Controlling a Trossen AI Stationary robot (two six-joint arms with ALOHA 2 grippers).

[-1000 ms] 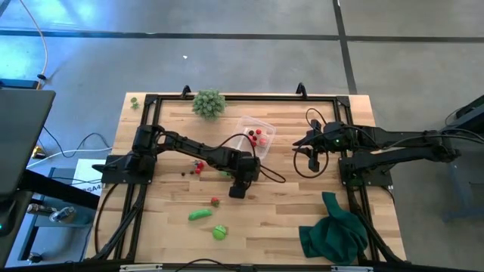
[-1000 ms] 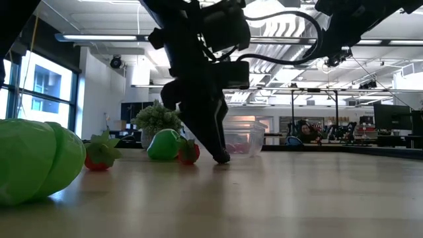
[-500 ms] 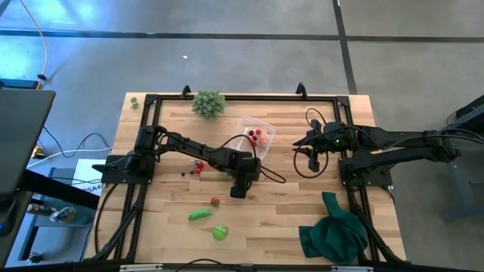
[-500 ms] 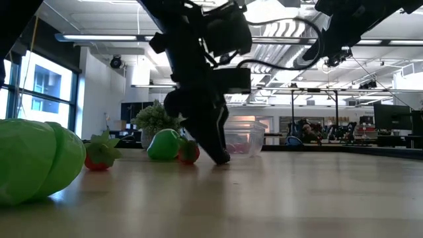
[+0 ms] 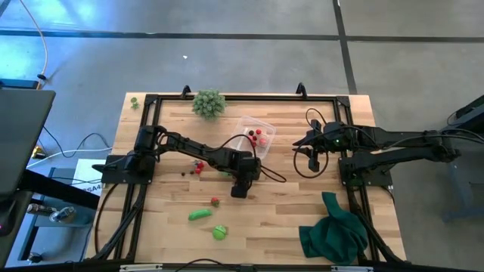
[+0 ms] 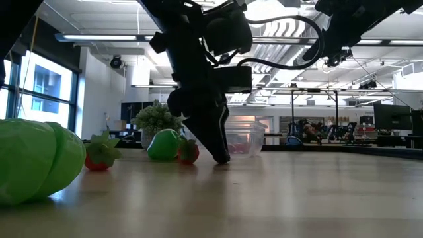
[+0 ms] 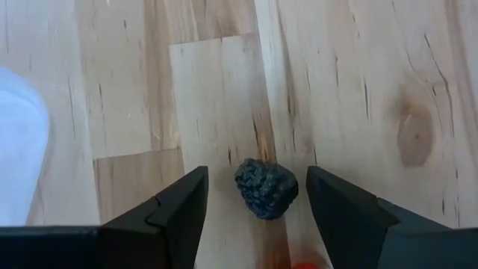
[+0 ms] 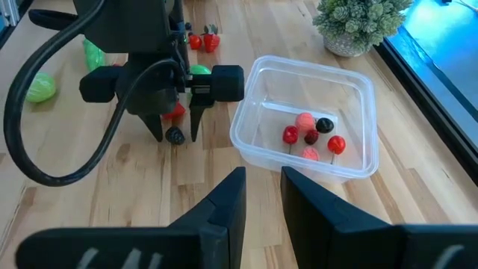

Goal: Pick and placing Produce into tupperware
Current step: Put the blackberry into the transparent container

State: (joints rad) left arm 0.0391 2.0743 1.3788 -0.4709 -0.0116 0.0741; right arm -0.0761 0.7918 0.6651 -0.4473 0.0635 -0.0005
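Dark berry (image 7: 267,188) is sitting on the worktop (image 7: 358,90) between the left tool's (image 7: 258,200) parted fingers, nothing shifting lately; right tool (image 8: 261,196), slightly apart, is waiting.

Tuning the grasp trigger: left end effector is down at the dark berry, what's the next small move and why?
Probably close the left end effector: its fingers straddle the dark berry on the table, gaps both sides, nothing held. Then carry it to the tupperware.

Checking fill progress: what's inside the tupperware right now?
The tupperware holds about five small berries: red and pinkish ones plus one dark. They sit on its floor, nothing covering them. Any piece tucked behind another can't be ruled out.
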